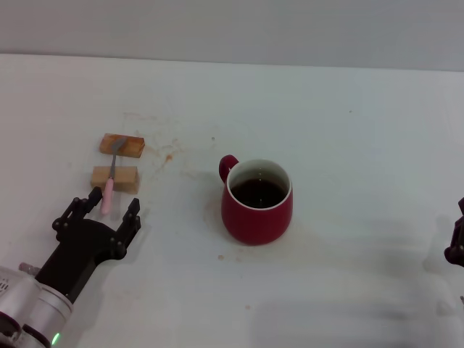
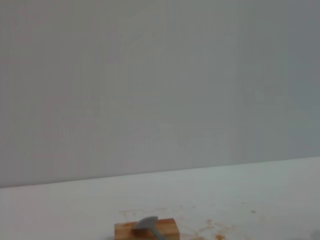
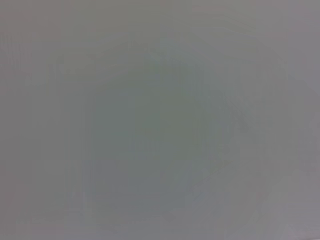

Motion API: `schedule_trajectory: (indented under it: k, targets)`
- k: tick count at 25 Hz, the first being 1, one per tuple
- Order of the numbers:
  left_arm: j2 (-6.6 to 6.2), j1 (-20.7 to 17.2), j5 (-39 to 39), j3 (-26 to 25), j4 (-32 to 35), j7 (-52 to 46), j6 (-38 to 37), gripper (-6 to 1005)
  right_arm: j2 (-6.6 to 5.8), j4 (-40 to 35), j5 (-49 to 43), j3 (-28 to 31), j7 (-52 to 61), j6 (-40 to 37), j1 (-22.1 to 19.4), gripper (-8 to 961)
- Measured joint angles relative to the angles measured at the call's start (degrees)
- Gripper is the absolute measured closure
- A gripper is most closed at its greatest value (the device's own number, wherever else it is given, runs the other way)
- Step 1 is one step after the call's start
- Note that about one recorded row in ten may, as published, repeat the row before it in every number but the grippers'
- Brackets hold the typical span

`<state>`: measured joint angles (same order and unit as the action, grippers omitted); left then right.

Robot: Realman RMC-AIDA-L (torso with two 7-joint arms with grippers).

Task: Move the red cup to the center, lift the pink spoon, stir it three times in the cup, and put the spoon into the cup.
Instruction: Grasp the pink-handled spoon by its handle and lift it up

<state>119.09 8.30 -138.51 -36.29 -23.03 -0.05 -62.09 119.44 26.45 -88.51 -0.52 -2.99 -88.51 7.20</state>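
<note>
The red cup (image 1: pixel 257 201) stands near the middle of the white table, handle toward the back left, dark liquid inside. The pink spoon (image 1: pixel 110 181) lies across two tan wooden blocks at the left, its grey bowl (image 1: pixel 117 143) on the far block (image 1: pixel 122 145) and its pink handle over the near block (image 1: pixel 114 178). My left gripper (image 1: pixel 112 204) is open, just in front of the spoon's handle end, one finger on each side of it. The left wrist view shows the far block (image 2: pixel 146 231) with the spoon bowl (image 2: pixel 146 223) on it. My right gripper (image 1: pixel 457 239) is at the right edge.
Brown stains (image 1: pixel 168 155) mark the table behind the cup and near the blocks. Small crumbs (image 1: pixel 221 257) lie in front of the cup. A grey wall runs along the table's far edge. The right wrist view shows only plain grey.
</note>
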Motion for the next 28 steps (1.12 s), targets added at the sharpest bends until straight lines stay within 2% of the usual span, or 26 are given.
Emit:
schedule_trajectory:
  k: [4,28]
  targets:
    - [0.00,0.06,0.00,-0.05,0.00,0.11,0.08,343,0.00,0.00,-0.03,0.00,0.00,0.00,0.00,953]
    - [0.00,0.19,1.26,-0.02,0.25,0.27,0.94,347,0.00,0.06,-0.18,0.00,0.00,0.01,0.00,953]
